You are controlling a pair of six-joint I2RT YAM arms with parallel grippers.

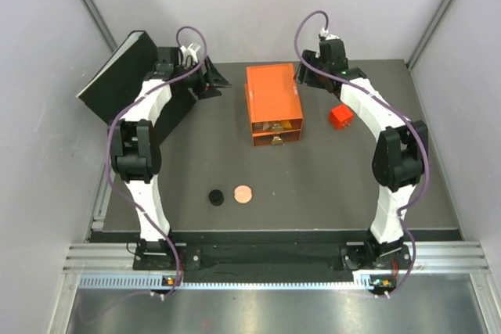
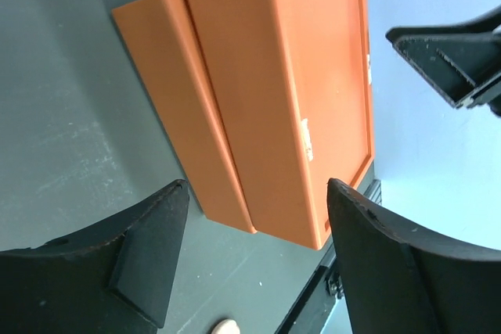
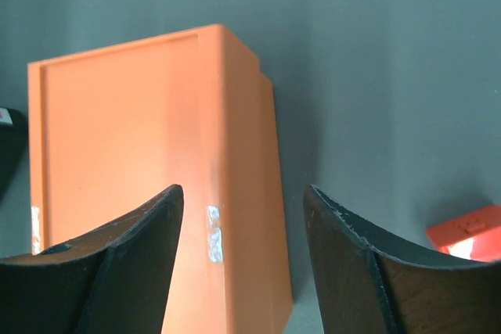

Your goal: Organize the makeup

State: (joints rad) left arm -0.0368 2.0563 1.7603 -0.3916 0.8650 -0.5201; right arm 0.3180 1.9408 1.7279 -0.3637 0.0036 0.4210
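Observation:
Of the makeup, a black round disc (image 1: pixel 216 196) and a pinkish-copper round disc (image 1: pixel 243 193) lie side by side on the dark mat toward the near edge. Small tan items show in the orange box's two closed, clear-fronted drawers (image 1: pixel 275 132), too small to name. My left gripper (image 1: pixel 213 82) (image 2: pixel 254 224) hovers open at the box's back left, nothing between its fingers. My right gripper (image 1: pixel 304 74) (image 3: pixel 243 224) stands open at the box's back right corner, also holding nothing. A pale rounded object (image 2: pixel 223 326) peeks in at the bottom of the left wrist view.
The large orange box (image 1: pixel 273 95) (image 2: pixel 274 91) (image 3: pixel 149 162) sits at the middle back of the mat. A small red cube (image 1: pixel 340 116) (image 3: pixel 466 232) lies to its right. A black board (image 1: pixel 117 76) leans against the left wall behind the left arm.

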